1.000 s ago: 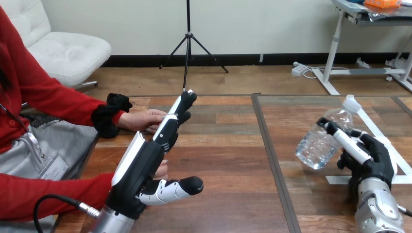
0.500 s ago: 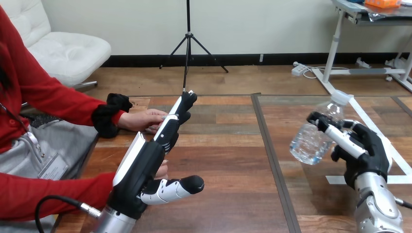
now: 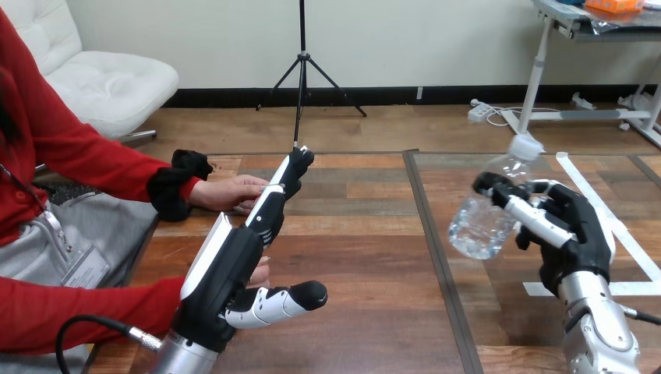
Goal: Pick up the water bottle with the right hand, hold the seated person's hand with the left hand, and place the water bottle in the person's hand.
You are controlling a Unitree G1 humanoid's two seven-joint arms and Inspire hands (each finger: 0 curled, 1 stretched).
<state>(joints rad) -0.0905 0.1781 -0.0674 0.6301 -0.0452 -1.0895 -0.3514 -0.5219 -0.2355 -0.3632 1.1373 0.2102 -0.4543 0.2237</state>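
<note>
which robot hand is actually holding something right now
The right hand: its fingers are curled round the water bottle, which it holds tilted in the air. The left hand is stretched out with straight fingers, gripping nothing.

We see our right hand [image 3: 573, 230] carried leftward, away from the table's [image 3: 366, 257] right edge and toward the dark seam [image 3: 436, 257] down its middle, rising a little as it went. The water bottle [image 3: 479, 222] clasped in its fingers has travelled with it, clear of the tabletop. Its cap [image 3: 524, 146] was over the white tape strip [image 3: 592, 195] a second ago and now sits left of that strip, level with the table's far edge.
</note>
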